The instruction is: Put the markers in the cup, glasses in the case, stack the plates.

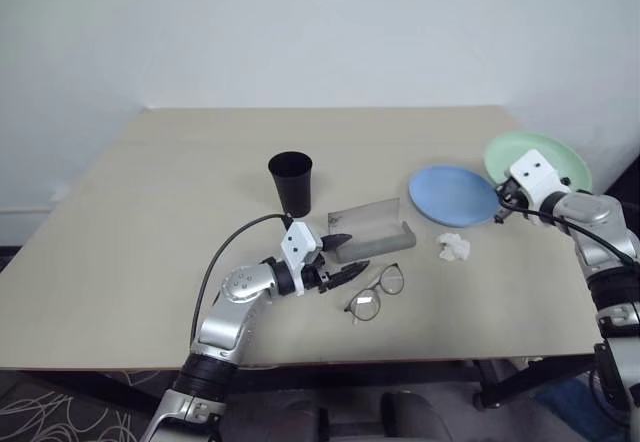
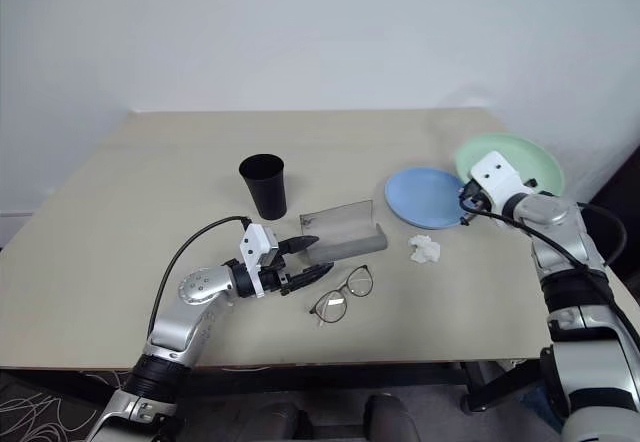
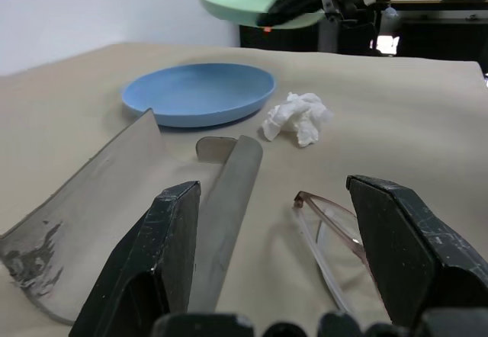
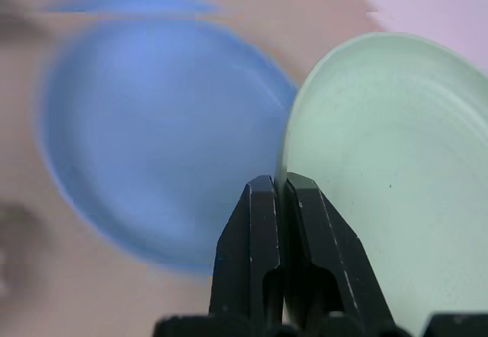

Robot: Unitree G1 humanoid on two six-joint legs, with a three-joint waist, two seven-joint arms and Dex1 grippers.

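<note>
My right gripper (image 4: 279, 183) is shut on the rim of the mint green plate (image 1: 548, 158), holding it tilted above the table at the far right. The light blue plate (image 1: 452, 195) lies flat just left of it. The grey case (image 1: 372, 234) sits open in the middle, its lid standing up. The wire-frame glasses (image 1: 375, 293) lie in front of it. My left gripper (image 1: 341, 259) is open and level, its fingers pointing between the case and the glasses. The black cup (image 1: 291, 183) stands upright behind the case. The markers are out of view.
A crumpled white tissue (image 1: 453, 248) lies in front of the blue plate. The table's right edge (image 1: 560, 262) runs close under my right arm. A white wall stands behind the table.
</note>
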